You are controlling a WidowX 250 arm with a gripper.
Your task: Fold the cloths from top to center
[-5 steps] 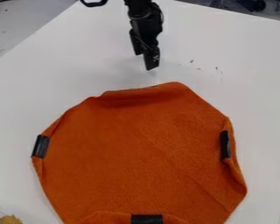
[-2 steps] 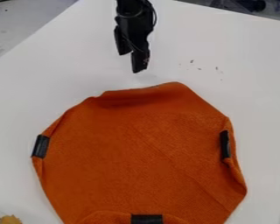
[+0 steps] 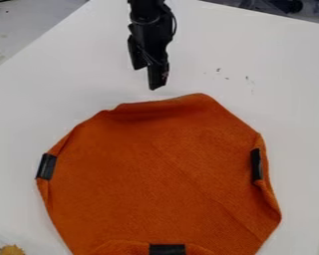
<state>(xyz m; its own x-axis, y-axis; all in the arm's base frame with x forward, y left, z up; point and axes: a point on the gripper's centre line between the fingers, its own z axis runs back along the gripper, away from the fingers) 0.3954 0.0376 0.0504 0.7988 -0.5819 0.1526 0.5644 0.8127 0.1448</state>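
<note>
- In the camera view, I see my hand [image 3: 147,78] just past the top edge of the orange cloth [image 3: 159,169]. The cloth lies spread out on the camera's side of the hand.
- The two fingers look apart, and nothing is between them, so I'd say my hand is open. I can't tell how high up it is.
- The big fold is not done. The top edge, nearest my hand, is a bit puffed up, but it does not reach the middle.
- The sides and the far end, away from my hand, are turned in a little. Each has one of the black patches [image 3: 46,167] on it.
- What's left, I think, is to grab the top edge, pull it to the middle and let go.
- The tabletop [image 3: 292,114] is white, with tiny dark specks [image 3: 247,77] off to one side of my hand.
- Far from my hand, past the cloth, a small yellow-brown thing [image 3: 12,250] sits at the corner.
- Behind my hand, past the tabletop, are some dark things [image 3: 282,5] I can't name.
</note>
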